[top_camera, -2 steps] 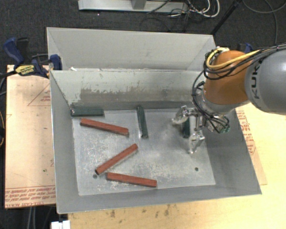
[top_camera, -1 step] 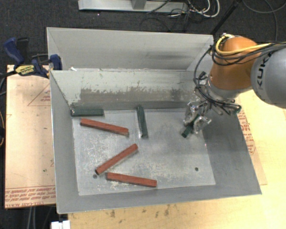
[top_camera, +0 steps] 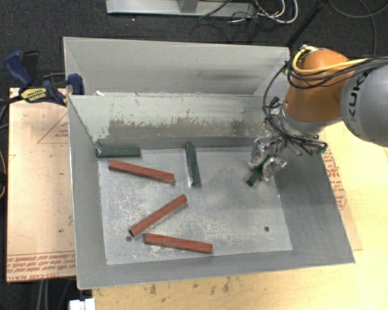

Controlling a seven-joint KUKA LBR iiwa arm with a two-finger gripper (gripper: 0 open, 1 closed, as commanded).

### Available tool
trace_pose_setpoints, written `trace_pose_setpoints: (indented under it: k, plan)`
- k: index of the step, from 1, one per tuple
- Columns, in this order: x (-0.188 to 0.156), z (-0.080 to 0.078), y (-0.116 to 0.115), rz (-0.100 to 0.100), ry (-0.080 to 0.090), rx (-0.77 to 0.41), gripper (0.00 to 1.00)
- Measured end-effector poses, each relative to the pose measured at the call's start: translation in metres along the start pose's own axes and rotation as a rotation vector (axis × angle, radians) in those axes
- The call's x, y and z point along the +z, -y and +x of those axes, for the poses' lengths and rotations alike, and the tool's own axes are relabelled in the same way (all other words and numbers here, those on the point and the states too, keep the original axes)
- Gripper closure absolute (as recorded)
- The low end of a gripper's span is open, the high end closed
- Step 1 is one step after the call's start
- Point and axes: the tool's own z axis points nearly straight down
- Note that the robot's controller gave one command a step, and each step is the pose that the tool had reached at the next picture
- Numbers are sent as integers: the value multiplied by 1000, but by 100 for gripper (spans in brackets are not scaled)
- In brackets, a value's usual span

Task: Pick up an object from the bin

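Three reddish-brown bars [top_camera: 141,172] [top_camera: 158,216] [top_camera: 178,243] and two dark green bars [top_camera: 118,152] [top_camera: 193,165], loose and flat, left and centre.

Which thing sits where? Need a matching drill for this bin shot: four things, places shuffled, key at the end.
Things
1. dark green bar lying crosswise
2. dark green bar lying front to back
3. steeply slanted red-brown bar
4. gripper

Places in the bin
A. right side of the floor
B. back left corner, along the back wall
C. left of centre, toward the front
D. about mid-floor, toward the back

Pairs: 1-B, 2-D, 3-C, 4-A
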Motion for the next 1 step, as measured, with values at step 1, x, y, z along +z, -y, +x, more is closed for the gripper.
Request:
trace_pose_setpoints:
  k: [1]
  plan:
    - [-112,2,-6,-6,-10,56,100]
